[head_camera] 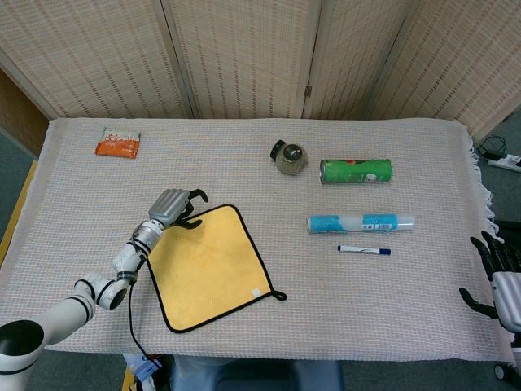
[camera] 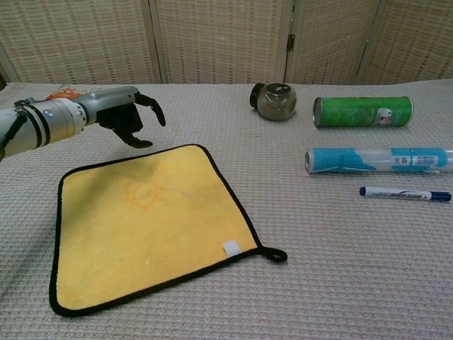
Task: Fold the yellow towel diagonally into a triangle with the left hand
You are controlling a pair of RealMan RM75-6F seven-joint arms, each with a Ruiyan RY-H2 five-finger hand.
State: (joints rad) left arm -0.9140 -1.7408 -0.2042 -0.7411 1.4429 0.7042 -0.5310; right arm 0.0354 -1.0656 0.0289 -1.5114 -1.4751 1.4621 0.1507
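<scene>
Yellow square towel with black hem [head_camera: 207,264] lies flat, near-left on the woven table cover [head_camera: 244,171]; left hand [head_camera: 173,207] hovers over its far edge, fingers spread and curled, holding nothing; risk: pinch slips off thin hem, or whole cloth drags instead of folding.

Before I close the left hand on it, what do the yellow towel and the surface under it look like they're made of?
Yellow towel: soft, matte, fuzzy cloth, probably microfibre, with stitched black edging and a hanging loop. Table cover: woven waffle-textured fabric, pale and matte, fringed at its edge.
</scene>
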